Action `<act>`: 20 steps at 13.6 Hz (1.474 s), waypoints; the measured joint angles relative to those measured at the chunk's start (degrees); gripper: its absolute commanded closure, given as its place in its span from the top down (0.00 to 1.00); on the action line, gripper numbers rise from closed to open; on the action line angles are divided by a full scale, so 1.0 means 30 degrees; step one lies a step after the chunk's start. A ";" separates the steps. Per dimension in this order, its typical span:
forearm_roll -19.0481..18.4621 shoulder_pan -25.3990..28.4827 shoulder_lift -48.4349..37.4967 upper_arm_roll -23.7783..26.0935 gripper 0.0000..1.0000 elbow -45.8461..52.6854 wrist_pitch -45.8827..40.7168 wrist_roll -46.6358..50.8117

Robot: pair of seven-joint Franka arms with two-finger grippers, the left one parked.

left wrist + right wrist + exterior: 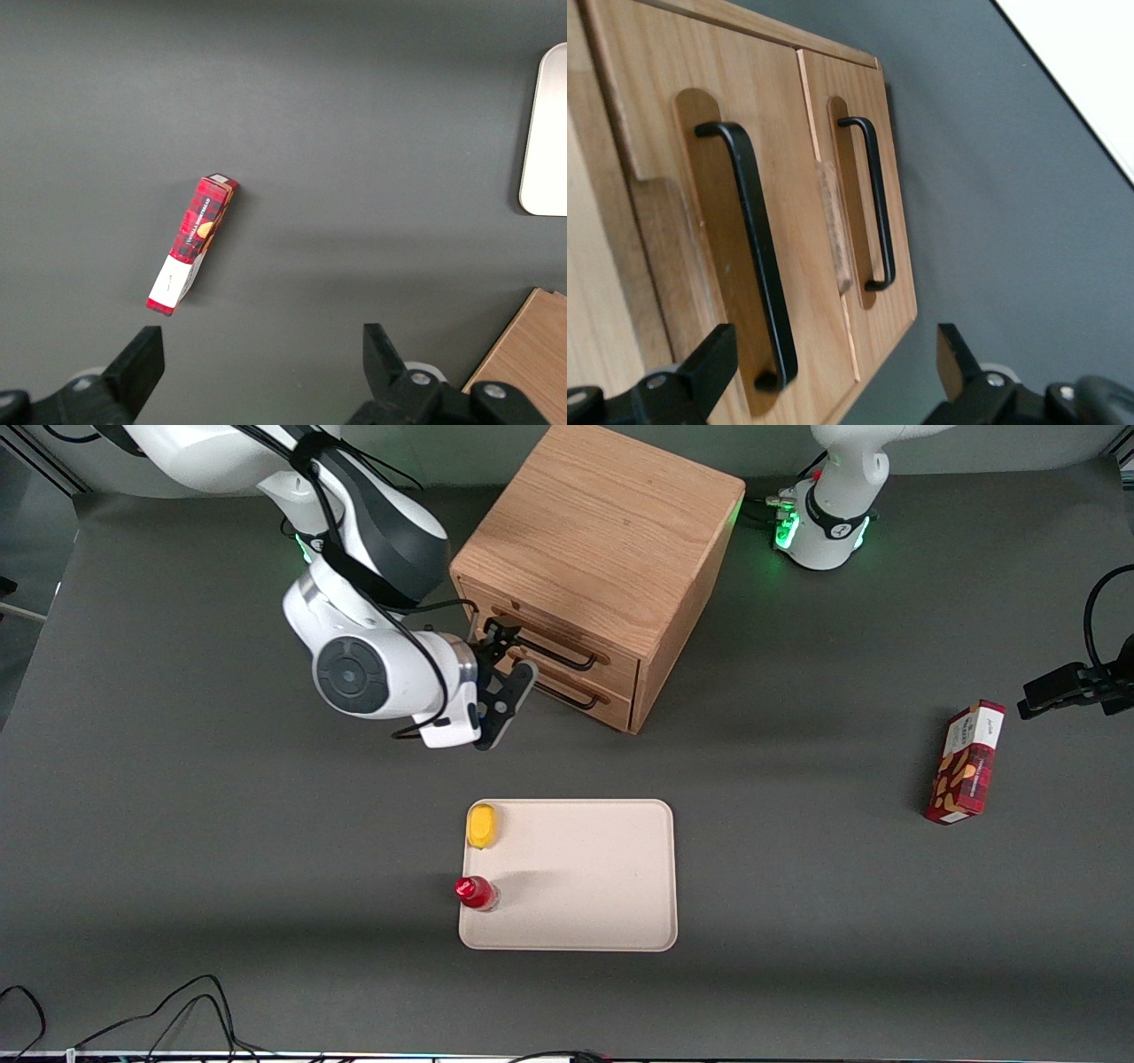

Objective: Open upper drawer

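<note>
Oak cabinet [611, 540]: upper drawer [567, 638] tops its front, just above lower drawer [576, 691]. Gripper [505, 682] hangs just in front, fingers spread wide, holding nothing. Black handle [749, 252] runs w/ long axis across drawer front, close ahead of fingertips but not between them yet.

Open gripper [501, 682] unobstructed before upper drawer [549, 633] handle.

The front view looks steeply down over the whole dark grey table [177, 824]. The right wrist view sits close before the boxy oak cabinet [806, 177], its open black gripper [833, 367] framing both drawer fronts. The left wrist view faces down at the red patterned carton [192, 243], also visible from the front.
</note>
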 measured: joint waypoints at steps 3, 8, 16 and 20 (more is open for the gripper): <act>-0.0036 0.0064 0.0185 0.0538 1.00 -0.1116 0.1379 0.0466; -0.0230 0.0071 0.0170 0.1133 1.00 -0.2075 0.2278 0.1077; -0.1158 -0.0531 0.0825 0.0757 1.00 -0.1736 0.2845 0.1117; -0.1347 -0.0794 0.1714 0.0004 1.00 -0.0552 0.2776 0.1116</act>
